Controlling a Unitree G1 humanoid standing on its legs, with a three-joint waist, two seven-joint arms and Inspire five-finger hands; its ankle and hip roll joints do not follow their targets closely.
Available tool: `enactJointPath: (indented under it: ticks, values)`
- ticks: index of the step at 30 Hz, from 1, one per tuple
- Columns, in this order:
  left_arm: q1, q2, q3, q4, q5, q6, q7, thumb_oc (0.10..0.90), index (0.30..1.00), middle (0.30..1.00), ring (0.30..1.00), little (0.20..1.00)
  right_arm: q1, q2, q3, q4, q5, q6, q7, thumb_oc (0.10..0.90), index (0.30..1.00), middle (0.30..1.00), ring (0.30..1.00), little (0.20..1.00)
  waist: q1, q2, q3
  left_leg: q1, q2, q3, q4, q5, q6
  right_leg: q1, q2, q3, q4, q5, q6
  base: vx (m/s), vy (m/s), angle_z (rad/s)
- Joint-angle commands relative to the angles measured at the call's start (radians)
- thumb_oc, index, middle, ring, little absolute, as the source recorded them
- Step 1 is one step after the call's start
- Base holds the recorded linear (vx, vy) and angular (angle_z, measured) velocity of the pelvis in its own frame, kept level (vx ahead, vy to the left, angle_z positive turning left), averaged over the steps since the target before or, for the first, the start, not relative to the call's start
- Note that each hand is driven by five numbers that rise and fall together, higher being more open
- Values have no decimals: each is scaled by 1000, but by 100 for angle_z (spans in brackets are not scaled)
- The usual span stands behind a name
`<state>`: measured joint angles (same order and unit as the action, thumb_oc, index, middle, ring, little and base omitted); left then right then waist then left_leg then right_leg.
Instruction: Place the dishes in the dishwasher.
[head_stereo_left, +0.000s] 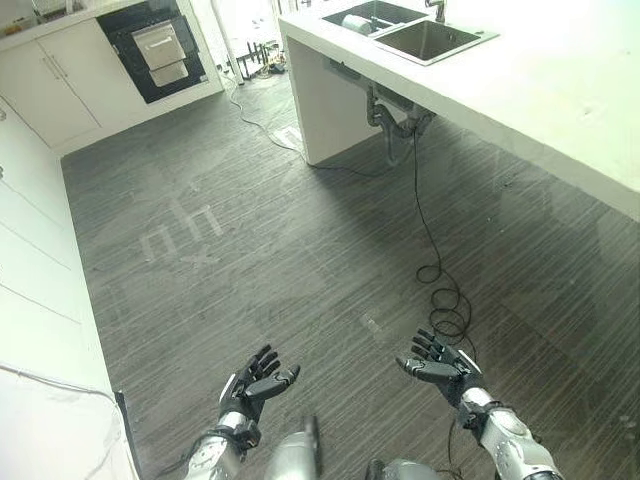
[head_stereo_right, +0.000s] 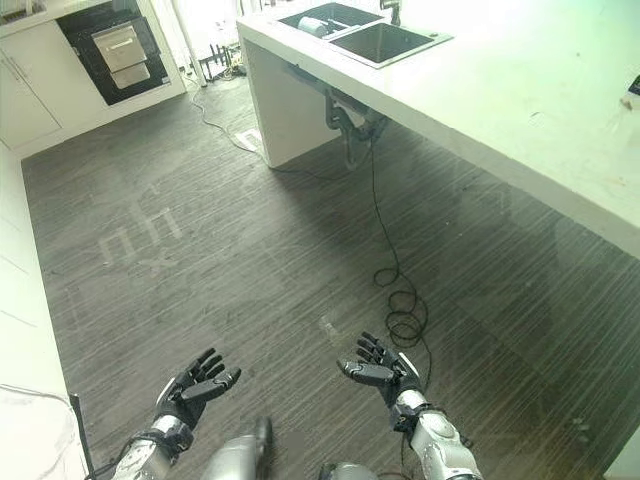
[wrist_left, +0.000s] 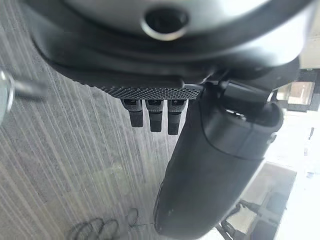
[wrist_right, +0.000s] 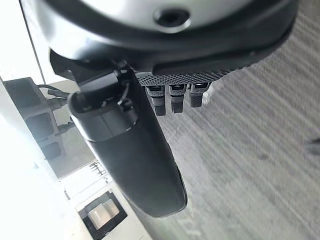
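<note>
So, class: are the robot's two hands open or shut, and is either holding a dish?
Both open and empty. The left hand and right hand hover above the floor, fingers spread, nothing between them.

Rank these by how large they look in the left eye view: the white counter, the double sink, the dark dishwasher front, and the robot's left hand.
1. White counter, largest by far.
2. Double sink.
3. Dark dishwasher front, close to the sink in apparent size, so that order is unsure.
4. Left hand, smallest, though nearest the camera.
</note>
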<state>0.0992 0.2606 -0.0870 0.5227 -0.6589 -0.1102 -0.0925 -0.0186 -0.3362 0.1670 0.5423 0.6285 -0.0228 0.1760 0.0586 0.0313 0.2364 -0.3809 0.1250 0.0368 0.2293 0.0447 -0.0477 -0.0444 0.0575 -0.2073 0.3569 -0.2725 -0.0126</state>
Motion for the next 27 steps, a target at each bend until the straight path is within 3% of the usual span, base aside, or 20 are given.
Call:
enactJointPath:
  ticks: [1,2,6,8,9,10,11,12,13,14,16,18,21,22,23,25,27]
  values:
    - [-59,38,8,-63,12,-100,-13,800,900,900,900,900,-12,-5,-5,-142,-28,-62,42,800,900,900,900,900,4,-25,-72,2,102,86,71,-37,-45,58,-138,33,-57,37,83,396,461,-50]
    - [-65,38,6,-60,20,-103,-15,800,900,900,900,900,-9,-7,-2,-141,-27,-68,41,800,900,900,900,900,3,-27,-78,4,106,98,71,-36,-44,67,-148,29,-57,32,88,424,487,-46]
    - [-109,75,-15,-51,63,-81,-65,800,900,900,900,900,-8,11,-25,-118,59,-96,22,800,900,900,900,900,31,-49,-114,33,39,99,71,-70,2,170,-187,19,-57,-2,123,392,348,-7]
    - [-118,84,-27,-59,82,-68,-86,800,900,900,900,900,-13,29,-37,-124,68,-107,-8,800,900,900,900,900,28,-59,-121,62,2,107,71,-93,27,212,-218,-8,-57,83,155,328,270,20]
    - [-124,90,-31,-63,90,-63,-99,800,900,900,900,900,-12,39,-44,-136,72,-109,-23,800,900,900,900,900,23,-54,-128,77,-16,103,71,-107,47,229,-229,-31,-57,185,168,484,454,42]
    - [-135,103,-38,-74,106,-52,-90,800,900,900,900,900,-1,51,-54,-159,62,-94,-35,800,900,900,900,900,12,-42,-128,114,-51,95,71,-141,80,185,-264,-47,53,300,175,516,524,59]
    - [-138,110,-41,-82,96,-51,-71,800,900,900,900,900,-4,59,-48,-154,58,-74,-39,800,900,900,900,900,5,-29,-123,142,-71,84,71,-168,98,91,-255,-24,177,328,168,579,450,75]
    - [-131,121,-33,-104,78,-47,-64,800,900,900,900,900,5,58,-43,-163,53,-63,-30,800,900,900,900,900,-22,-28,-108,171,-95,60,71,-185,105,15,-148,-4,139,287,158,611,222,96]
    - [-131,123,-25,-121,88,-39,-73,800,900,900,900,900,25,48,-61,-176,60,-54,-21,800,900,900,900,900,-56,-33,-92,209,-122,23,71,-200,101,-39,-79,11,27,279,134,584,50,101]
    - [-128,121,-21,-131,99,-34,-77,800,900,900,900,900,33,43,-71,-179,68,-51,-14,800,900,900,900,900,-68,-38,-83,228,-131,11,71,-211,99,-54,-73,3,-44,286,125,609,-5,97]
    - [-101,123,-13,-165,130,-35,-89,800,900,900,900,900,56,29,-102,-155,56,-39,41,800,900,900,900,900,-100,-94,-56,326,-206,-3,71,-290,99,-298,-167,-20,-57,283,155,745,-26,68]
    - [-89,124,-17,-177,134,-46,-100,800,900,900,900,900,55,34,-101,-141,52,-45,53,800,900,900,900,900,-97,-101,-58,352,-218,-6,71,-319,103,-324,-186,-37,-57,286,159,558,-19,56]
    - [-76,109,-42,-173,145,-72,-115,800,900,900,900,900,42,31,-73,-112,73,-69,33,800,900,900,900,900,-95,-95,-93,428,-227,-29,71,-347,102,-257,-161,-20,-57,289,124,515,-3,15]
    - [-75,110,-51,-173,143,-79,-116,800,900,900,900,900,34,26,-68,-103,79,-68,35,800,900,900,900,900,-102,-94,-103,465,-214,-9,71,-311,86,-238,-153,-12,-57,273,104,703,-31,45]
    - [-73,108,-60,-184,179,-85,-109,800,900,900,900,900,17,11,-57,-96,71,-59,39,800,900,900,900,900,-94,-104,-111,536,-170,51,88,-131,33,-184,-150,4,-57,231,71,644,-51,48]
    - [-75,114,-56,-202,198,-74,-90,800,900,900,900,900,-1,-9,-47,-68,67,-69,56,800,900,900,900,900,-69,-112,-100,417,-180,45,379,-69,10,-127,-147,27,-57,198,41,488,-69,7]
    - [-77,123,-44,-216,223,-44,-76,800,900,900,900,900,1,-16,-51,-69,64,-71,57,800,900,900,900,900,-45,-115,-86,270,-179,39,489,-48,16,-85,-147,46,-57,179,30,384,13,-28]
